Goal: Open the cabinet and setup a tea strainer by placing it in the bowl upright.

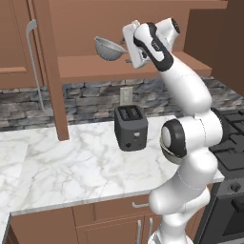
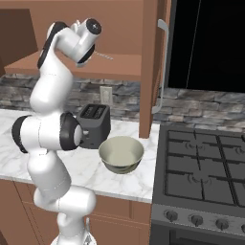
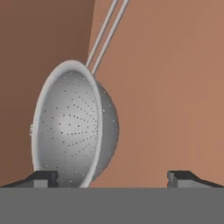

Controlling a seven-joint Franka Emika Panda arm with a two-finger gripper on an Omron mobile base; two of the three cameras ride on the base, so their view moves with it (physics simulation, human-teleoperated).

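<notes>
The cabinet (image 1: 143, 66) stands open, its door (image 1: 53, 71) swung out edge-on with a long silver handle (image 1: 32, 62). On its lower shelf rests the tea strainer (image 1: 109, 47), a grey perforated half-dome. My gripper (image 1: 125, 48) is raised to the shelf just right of it, open and holding nothing. In the hand view the strainer (image 3: 72, 127) shows its hollow side, its thin handle running away, and it overlaps the left fingertip (image 3: 41, 178); the gripper (image 3: 113, 179) is spread wide. The beige bowl (image 2: 121, 153) sits upright on the counter by the stove.
A dark toaster (image 1: 130, 126) stands on the marble counter (image 1: 71, 167) below the shelf, beside the bowl. A black gas stove (image 2: 206, 172) fills the right. The open door's edge (image 2: 148, 67) ends well above the counter. Base cabinets (image 1: 109, 219) run under the counter's front edge.
</notes>
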